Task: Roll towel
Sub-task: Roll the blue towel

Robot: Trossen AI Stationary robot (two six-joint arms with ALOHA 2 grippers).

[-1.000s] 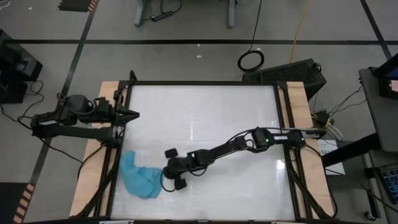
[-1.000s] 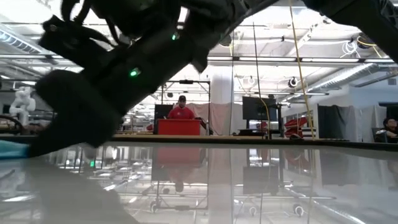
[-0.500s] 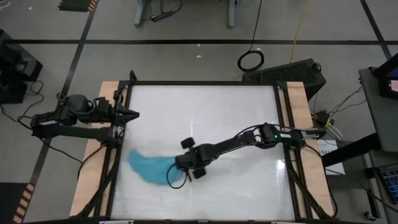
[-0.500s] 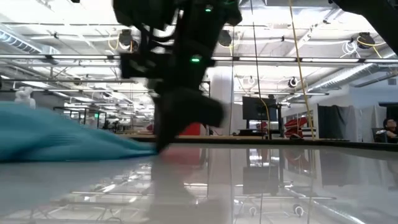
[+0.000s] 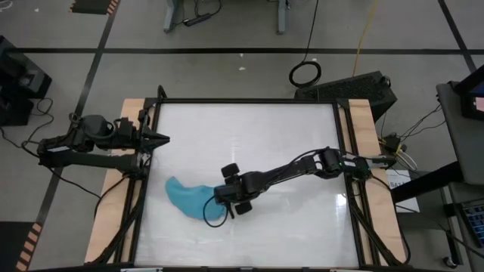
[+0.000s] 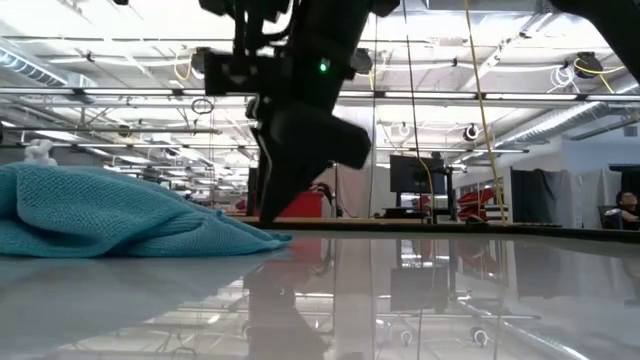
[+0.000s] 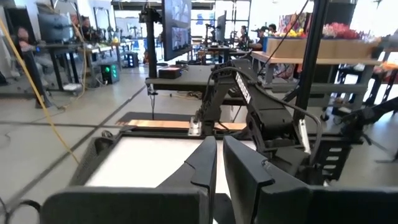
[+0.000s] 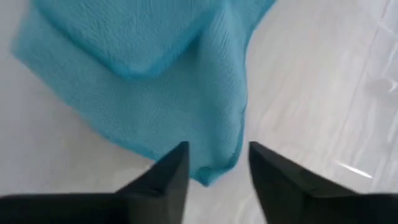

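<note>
**Towel bunched, roll not yet begun**

White tabletop, workshop floor around. Towel crumpled, unrolled, toward eight o'clock on it. Right gripper at its three o'clock tip, fingers parted astride the edge. Left gripper parked at nine o'clock, fingers nearly together. Probably regrasp stage; next, pinching that edge and spreading flat.

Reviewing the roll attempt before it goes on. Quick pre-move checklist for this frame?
1. Towel on the table, inside its edges: ok.
2. Towel flat for rolling: not ok, bunched with a fold on top.
3. Right gripper at the towel's tip: ok, open, tip between its fingers.
4. Grip on the cloth: not ok, nothing clamped.
5. Left gripper out of the way: ok, shut, parked at the table's left edge.
6. Towel's underside lying smooth: cannot tell.
</note>
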